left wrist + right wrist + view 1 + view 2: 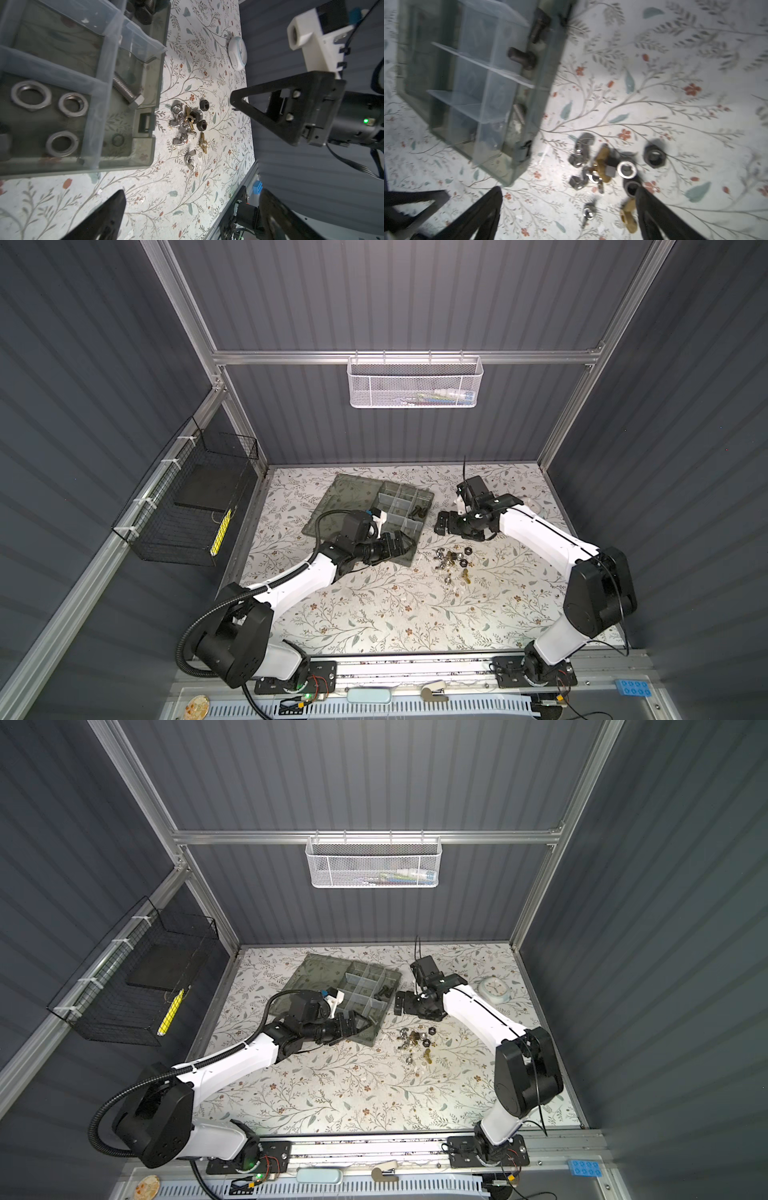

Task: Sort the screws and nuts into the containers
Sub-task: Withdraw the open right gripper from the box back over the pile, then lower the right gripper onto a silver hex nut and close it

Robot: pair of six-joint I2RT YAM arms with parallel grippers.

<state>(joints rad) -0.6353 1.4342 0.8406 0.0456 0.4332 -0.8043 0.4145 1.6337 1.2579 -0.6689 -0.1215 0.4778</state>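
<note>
White shells and black joint housings clad the left arm [291, 585] and right arm [540, 533]. Ribbed black conduit [181, 651] at lower left, black cable [353, 164] at right. The right hand [568, 190] is black, with triangular fingers [483, 212].

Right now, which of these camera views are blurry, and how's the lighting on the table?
Right wrist view: smeared throughout, the organiser box and loose nuts soft-edged. Left wrist view: sharp, the silver nuts in their compartment crisp. Both top views: sharp, the table brightly lit against dark walls, frame posts splayed by the wide lens.
</note>
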